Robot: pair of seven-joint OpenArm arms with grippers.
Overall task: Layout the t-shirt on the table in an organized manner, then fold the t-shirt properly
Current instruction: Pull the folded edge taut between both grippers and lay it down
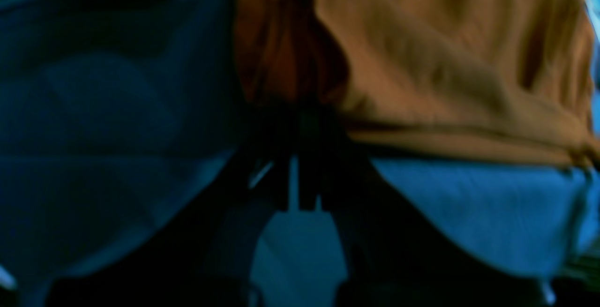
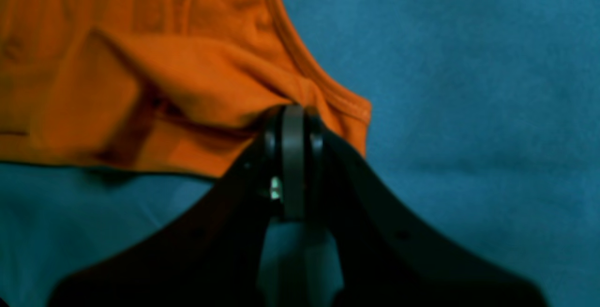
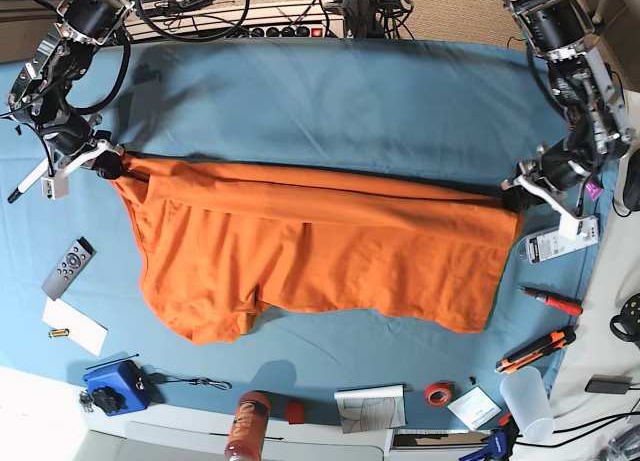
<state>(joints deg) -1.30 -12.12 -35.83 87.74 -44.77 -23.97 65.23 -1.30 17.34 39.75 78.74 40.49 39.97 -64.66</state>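
The right claw (image 2: 293,110) is clenched on a corner of the shirt (image 3: 320,256), its dark jaws pressed together with orange cloth and a stitched hem bunched just ahead of the tips; from that claw the shirt spreads away to the side and the table (image 2: 468,86) lies bare and teal on the claw's other side and beneath it.

The left claw (image 1: 300,115) is likewise clamped on the shirt; its wrist view is blurred, yet the jaws meet in a dark point with orange folds gathered right at the tips and running off ahead and to one side, teal cloth below.

In the base view the two claws, right (image 3: 112,166) and left (image 3: 515,193), stand well apart at opposite ends of the shirt's upper edge, which runs nearly straight between them; the rest of the shirt lies on the table toward the near side, wrinkled, with one lower corner folded over.

Near the right claw, further toward the near edge, lie a remote (image 3: 68,267) and a white card (image 3: 75,326); just beside the left claw sits a white box (image 3: 558,241), with a red screwdriver (image 3: 550,300) and an orange knife (image 3: 535,351) beyond it; a tape roll (image 3: 437,392) and a blue box (image 3: 117,385) rest along the near edge.
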